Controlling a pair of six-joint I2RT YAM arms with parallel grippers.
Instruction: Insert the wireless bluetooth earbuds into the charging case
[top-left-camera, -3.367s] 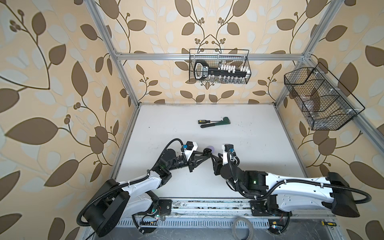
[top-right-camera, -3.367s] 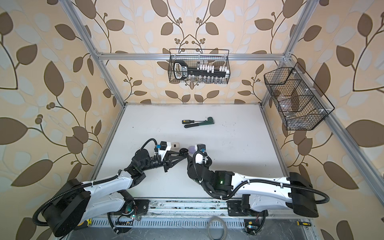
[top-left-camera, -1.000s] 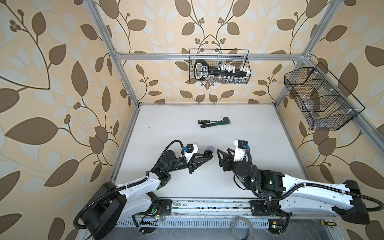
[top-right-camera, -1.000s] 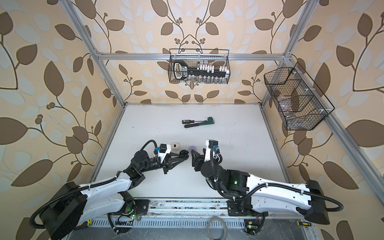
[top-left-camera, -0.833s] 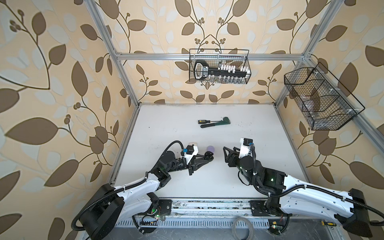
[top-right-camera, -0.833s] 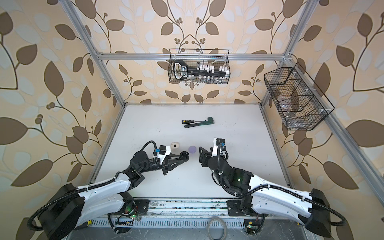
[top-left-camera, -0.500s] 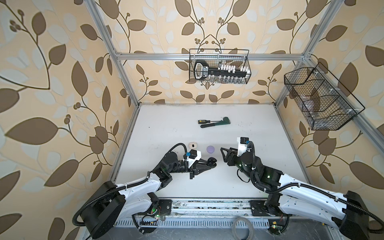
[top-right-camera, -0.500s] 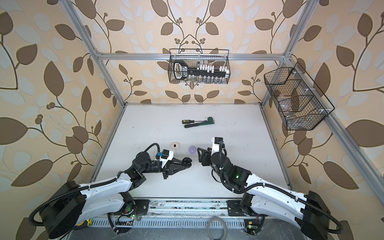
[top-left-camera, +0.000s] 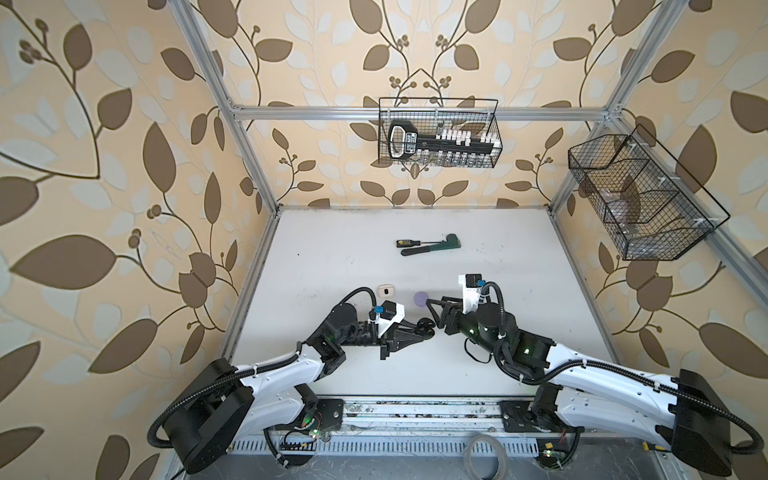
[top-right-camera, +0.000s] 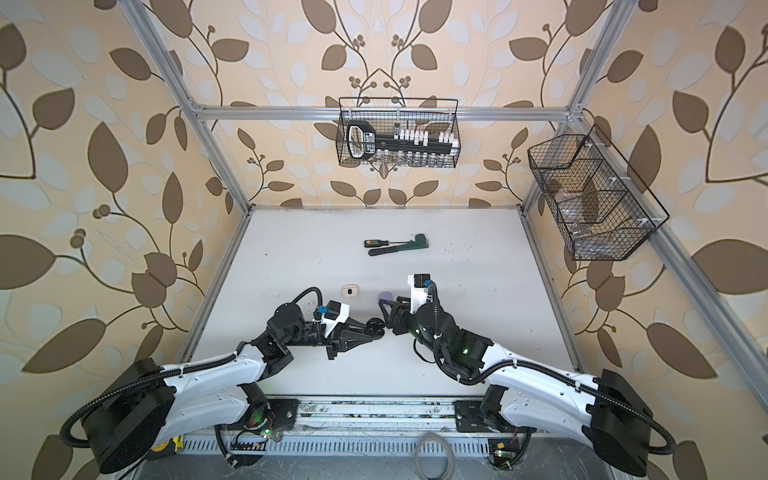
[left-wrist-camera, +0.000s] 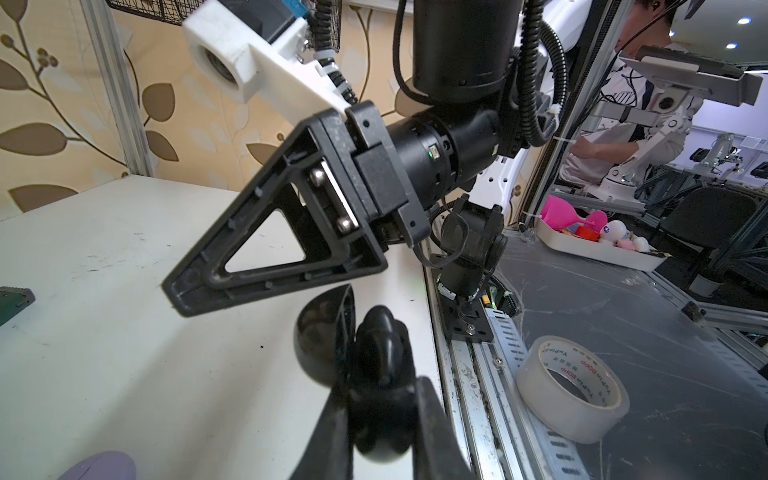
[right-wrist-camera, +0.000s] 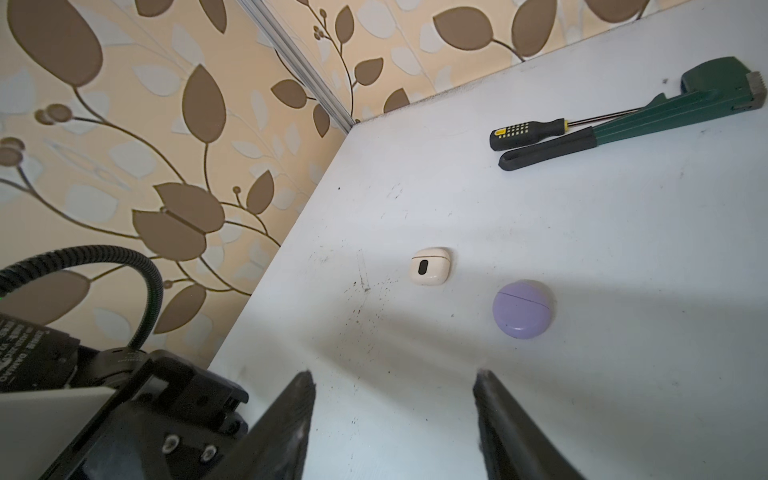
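Fingers (left-wrist-camera: 434, 432) of the left gripper (top-left-camera: 424, 328) are clamped hard on the black charging case (left-wrist-camera: 376, 353), glossy and pebble-round, its domed lid (left-wrist-camera: 322, 332) swung open. The right gripper (right-wrist-camera: 392, 390) gapes wide, holding nothing. A matte lavender puck case (right-wrist-camera: 523, 309) and a cream case (right-wrist-camera: 430, 266) lie closed on the scuffed white table (right-wrist-camera: 623, 291). I can't make out any earbuds.

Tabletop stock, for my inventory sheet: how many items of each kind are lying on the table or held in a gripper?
Charging cases: 3 (white case, lavender case, black case held in the left gripper)
Screwdriver: 1
Green hand tool: 1
Total: 5
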